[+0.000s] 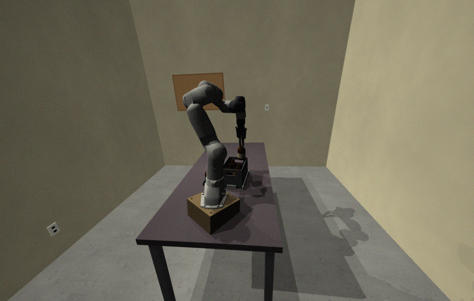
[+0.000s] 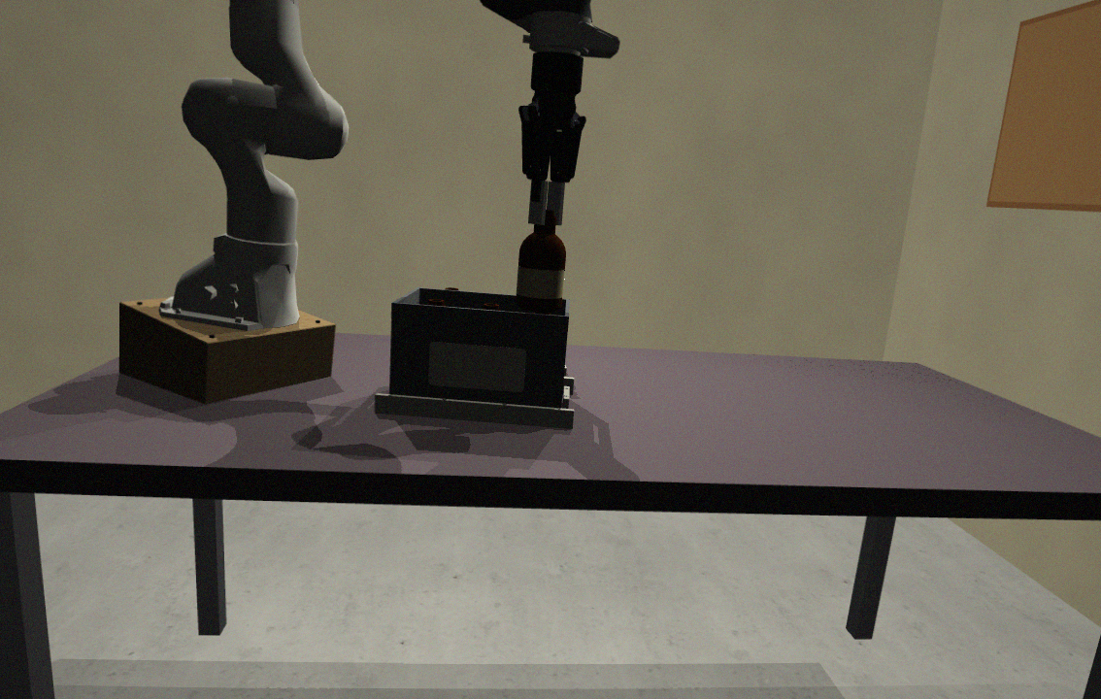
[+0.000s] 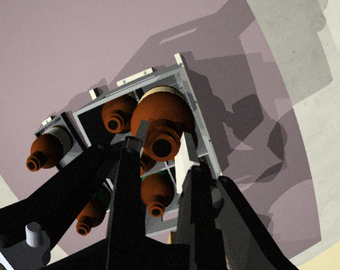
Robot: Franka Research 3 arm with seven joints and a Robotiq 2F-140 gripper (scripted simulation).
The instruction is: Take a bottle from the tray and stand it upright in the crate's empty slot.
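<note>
Your pincer (image 2: 545, 211) is clamped on the bottle (image 2: 542, 271) by its neck, so it hangs upright, its base dipping into the crate (image 2: 476, 360) corner slot on the bench (image 2: 798, 416).

A brown bottle (image 2: 541, 260) with a smooth, faintly glossy glass look carries a matt, pale paper-like label. The crate (image 2: 476, 356) beneath it looks like dark matt plastic, with a duller grey panel on its side. The low rails around the crate's foot appear as pale grey, brushed-looking metal. The gripper (image 2: 545, 211) is matt black with lighter fingertips. The arm (image 2: 263, 130) has a smooth grey satin shell. Its pedestal (image 2: 189, 360) looks like matt brown wood. The table (image 2: 798, 416) has a flat, matt purple top and dark matt legs. The floor (image 2: 450, 590) resembles rough concrete.
</note>
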